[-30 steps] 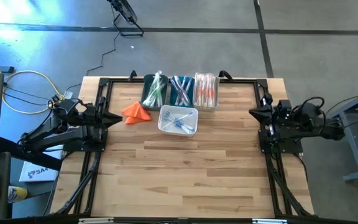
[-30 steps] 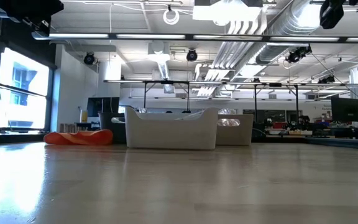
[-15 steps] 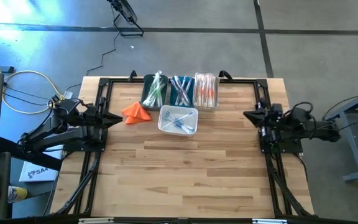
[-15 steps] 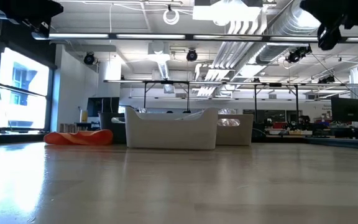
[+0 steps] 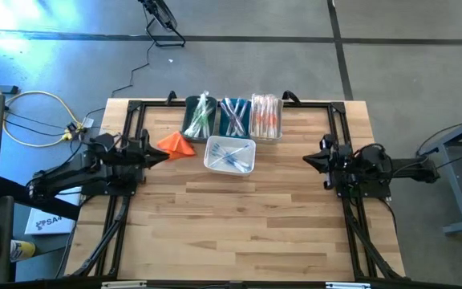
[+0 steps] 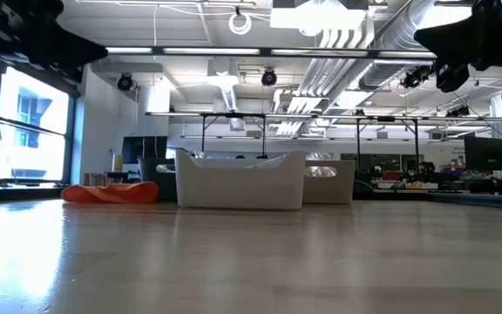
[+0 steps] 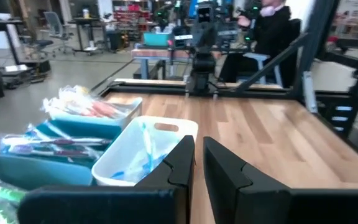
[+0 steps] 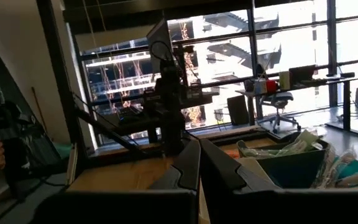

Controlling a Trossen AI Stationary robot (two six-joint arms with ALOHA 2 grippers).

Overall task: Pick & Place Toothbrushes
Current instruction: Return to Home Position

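Observation:
Wrapped toothbrushes fill three bins in a row at the table's far edge: a green-handled lot (image 5: 200,117), a blue lot (image 5: 233,117) and an orange-pink lot (image 5: 266,117). A few blue toothbrushes lie in a white bin (image 5: 230,155) just in front of that row. My left gripper (image 5: 165,156) hovers shut at the table's left, pointing level toward the white bin (image 7: 143,152), with nothing between its fingers (image 7: 197,163). My right gripper (image 5: 307,158) hovers shut at the table's right, pointing toward the middle, also with nothing held (image 8: 199,163).
An orange folded cloth (image 5: 176,144) lies on the table between my left gripper and the bins. Black frame rails (image 5: 127,201) run along both table sides. Bare wood (image 5: 231,225) spreads over the near half. A person (image 7: 272,31) sits beyond the right edge.
Both grippers have come down and moved in from the sides toward the table's middle, the right one farther than the left. Both stay shut. The bins, toothbrushes and cloth have not moved.

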